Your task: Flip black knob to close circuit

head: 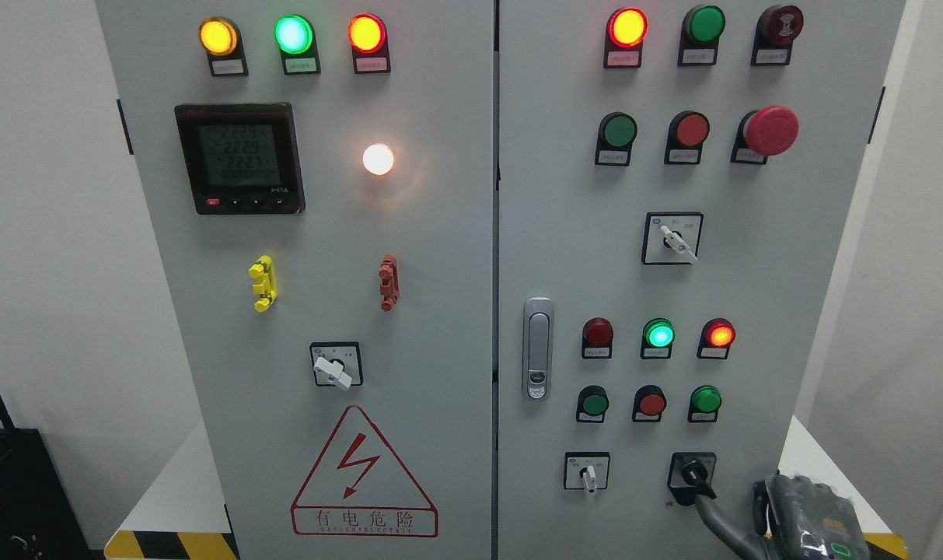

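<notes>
Black knob (693, 471): lower right of the frame, on the grey cabinet (440, 311)'s right door, beside a white-handled switch (588, 474).
Right hand (751, 521): comes in at the bottom right corner, one dark finger (712, 509) reaching up and touching the knob.
Fingers: one extended onto the knob, no full grip visible; the others are hard to make out.
Lamps: green lamp (658, 335) lit above the knob.

Grey cabinet (440, 327) on white platform (176, 490) with hazard-striped edge.
</notes>
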Motion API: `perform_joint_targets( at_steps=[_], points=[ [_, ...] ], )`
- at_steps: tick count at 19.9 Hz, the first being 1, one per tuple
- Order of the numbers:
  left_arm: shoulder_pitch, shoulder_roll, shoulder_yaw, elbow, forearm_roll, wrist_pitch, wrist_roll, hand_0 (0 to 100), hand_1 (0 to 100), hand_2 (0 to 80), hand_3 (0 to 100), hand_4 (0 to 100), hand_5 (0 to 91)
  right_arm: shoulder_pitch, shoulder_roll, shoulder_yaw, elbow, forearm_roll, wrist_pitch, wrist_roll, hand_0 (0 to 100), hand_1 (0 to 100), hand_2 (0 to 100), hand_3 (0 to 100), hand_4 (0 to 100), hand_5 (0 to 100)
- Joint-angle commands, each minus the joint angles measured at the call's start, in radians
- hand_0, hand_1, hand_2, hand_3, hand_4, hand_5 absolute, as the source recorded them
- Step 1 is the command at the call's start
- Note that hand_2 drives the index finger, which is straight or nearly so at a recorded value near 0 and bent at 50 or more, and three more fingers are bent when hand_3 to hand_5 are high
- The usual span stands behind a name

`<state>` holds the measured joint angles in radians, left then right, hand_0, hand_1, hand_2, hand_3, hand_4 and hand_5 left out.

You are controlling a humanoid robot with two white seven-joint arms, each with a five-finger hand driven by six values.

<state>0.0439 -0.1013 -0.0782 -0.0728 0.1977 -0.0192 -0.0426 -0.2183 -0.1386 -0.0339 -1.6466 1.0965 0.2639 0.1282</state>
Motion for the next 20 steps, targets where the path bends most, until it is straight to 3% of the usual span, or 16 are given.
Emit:
perform_joint_targets(
  at_steps=[1, 8, 10, 13, 14, 16, 17, 18, 19, 20],
  points=[
    [0.001, 0.0, 0.0, 0.001, 0.0, 0.001, 0.0, 12, 56, 0.0, 0, 0, 0.0, 0.023, 0.054, 0.04, -0.007, 0.002, -0.006, -0.013, 0, 0, 88, 100, 88, 94],
    [-0.001, 0.0, 0.0, -0.001, 0.0, 0.001, -0.002, 12, 56, 0.0, 0, 0, 0.0, 0.033, 0.082, 0.042, -0.009, -0.068, -0.002, -0.022, 0, 0, 87, 100, 88, 94],
    [0.001, 0.0, 0.0, 0.001, -0.003, 0.001, 0.0, 12, 56, 0.0, 0, 0, 0.0, 0.051, 0.088, 0.034, -0.015, -0.182, -0.009, -0.059, 0, 0, 86, 100, 88, 94],
    [-0.001, 0.0, 0.0, 0.001, 0.0, 0.001, 0.0, 12, 56, 0.0, 0, 0, 0.0, 0.114, 0.09, -0.055, -0.067, -0.392, -0.087, -0.061, 0, 2, 75, 100, 83, 83],
    [0.001, 0.0, 0.0, -0.001, 0.0, 0.001, 0.0, 12, 56, 0.0, 0, 0, 0.0, 0.138, 0.088, -0.093, -0.079, -0.471, -0.133, -0.059, 0, 3, 68, 97, 78, 75],
    [0.001, 0.0, 0.0, -0.001, 0.0, 0.001, 0.0, 12, 56, 0.0, 0, 0, 0.0, 0.183, 0.09, -0.153, -0.099, -0.64, -0.228, -0.053, 0, 4, 53, 82, 64, 53],
    [-0.001, 0.0, 0.0, 0.001, 0.0, 0.001, 0.0, 12, 56, 0.0, 0, 0, 0.0, 0.21, 0.088, -0.185, -0.114, -0.737, -0.271, -0.041, 0, 4, 43, 69, 53, 36],
    [0.001, 0.0, 0.0, 0.001, 0.0, 0.001, 0.0, 12, 56, 0.0, 0, 0, 0.0, 0.244, 0.09, -0.21, -0.139, -0.838, -0.303, -0.007, 0, 4, 34, 57, 44, 27],
    [-0.001, 0.0, 0.0, -0.001, 0.0, 0.001, 0.0, 12, 56, 0.0, 0, 0, 0.0, 0.279, 0.09, -0.228, -0.174, -0.944, -0.321, 0.043, 0, 4, 30, 51, 40, 25],
    [-0.001, 0.0, 0.0, 0.001, 0.0, 0.001, 0.0, 12, 56, 0.0, 0, 0, 0.0, 0.318, 0.09, -0.25, -0.214, -1.051, -0.321, 0.097, 0, 4, 19, 34, 26, 13]
  ],
)
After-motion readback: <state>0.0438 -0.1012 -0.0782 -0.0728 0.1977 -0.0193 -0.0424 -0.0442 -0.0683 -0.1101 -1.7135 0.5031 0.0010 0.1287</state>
